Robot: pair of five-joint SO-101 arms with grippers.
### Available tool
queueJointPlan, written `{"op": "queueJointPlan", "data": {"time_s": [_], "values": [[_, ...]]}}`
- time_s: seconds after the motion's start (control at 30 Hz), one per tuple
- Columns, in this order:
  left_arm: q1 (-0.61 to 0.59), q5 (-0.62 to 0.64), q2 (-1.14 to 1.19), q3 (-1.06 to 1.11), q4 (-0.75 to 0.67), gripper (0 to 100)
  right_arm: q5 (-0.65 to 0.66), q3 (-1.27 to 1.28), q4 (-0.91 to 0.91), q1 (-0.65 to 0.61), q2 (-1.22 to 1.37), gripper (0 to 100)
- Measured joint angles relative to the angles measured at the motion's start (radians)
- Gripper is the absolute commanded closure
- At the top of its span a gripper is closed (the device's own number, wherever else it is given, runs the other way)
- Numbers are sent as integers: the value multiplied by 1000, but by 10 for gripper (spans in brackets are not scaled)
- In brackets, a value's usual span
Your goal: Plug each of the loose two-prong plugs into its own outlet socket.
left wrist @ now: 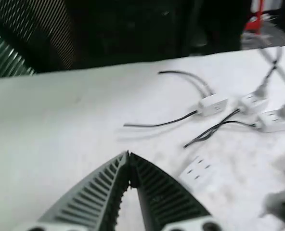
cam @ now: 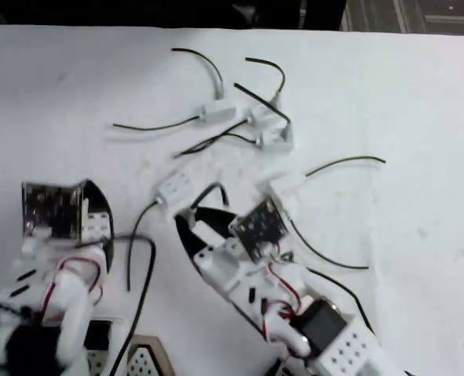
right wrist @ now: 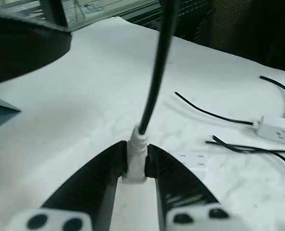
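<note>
While the right gripper (right wrist: pixel 135 153) clamps its fingers (right wrist: pixel 99 175) on a plug (right wrist: pixel 136 161), next should come squaring it to the nearby socket block (right wrist: pixel 193 161); left gripper (left wrist: pixel 129 166): fingers together.

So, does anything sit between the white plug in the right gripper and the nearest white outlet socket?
Nothing visible. The right gripper holds the white two-prong plug on its black cord, and only bare white table separates it from the white rectangular outlet socket.

Two arms (cam: pixel 59 301) (cam: pixel 295 301), one loose plug (right wrist: pixel 135 159), four outlet sockets (cam: pixel 216 112) (cam: pixel 259 117) (cam: pixel 277 139) (cam: pixel 175 186) — plus a fifth white corded block (cam: pixel 283 186) of unclear kind
</note>
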Motion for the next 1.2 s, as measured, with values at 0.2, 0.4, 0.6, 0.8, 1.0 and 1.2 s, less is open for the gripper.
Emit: {"op": "queueJointPlan", "data": {"time_s": [0.2, 0.4, 0.6, 0.8, 1.0, 1.2], "values": [[-121, 31, 11, 272, -192, 978, 9, -91, -167, 55, 348, 982], [-167, 63, 11, 408, -334, 978, 71, -218, -411, 64, 772, 981], [-169, 89, 9, 425, -382, 978, 132, -328, -644, 98, 1152, 981], [-169, 89, 9, 425, -382, 978, 138, -419, -764, 183, 1402, 981], [-169, 89, 9, 425, -382, 978, 155, -433, -802, 186, 1455, 981], [-169, 89, 9, 425, -382, 978, 164, -433, -802, 201, 1461, 981]]}}
